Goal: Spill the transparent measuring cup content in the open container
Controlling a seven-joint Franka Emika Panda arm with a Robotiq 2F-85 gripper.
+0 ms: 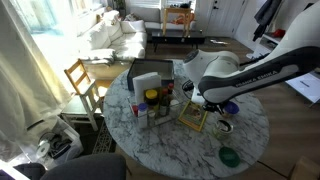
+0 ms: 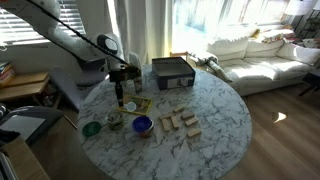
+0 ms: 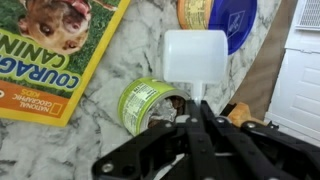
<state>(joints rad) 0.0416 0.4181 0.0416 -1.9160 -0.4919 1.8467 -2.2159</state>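
In the wrist view my gripper [image 3: 197,100] is shut on the handle of the transparent measuring cup [image 3: 195,55], which looks whitish. I see the cup's side wall, and its content is hidden. Just beside and below the cup is an open can with a green label [image 3: 143,100] and brownish matter inside. In both exterior views the gripper [image 1: 213,102] [image 2: 121,86] hangs low over the marble table, by the yellow book. The can [image 2: 115,121] stands near the table edge.
A blue-lidded tub [image 3: 232,20] [image 2: 142,125] [image 1: 231,107] sits close to the cup. The yellow book [image 3: 50,50] [image 2: 133,104] lies beside the can. A flat green dish [image 2: 91,128] [image 1: 229,156], wooden blocks [image 2: 178,122], jars [image 1: 150,100] and a dark box [image 2: 172,72] share the round table [image 2: 220,120].
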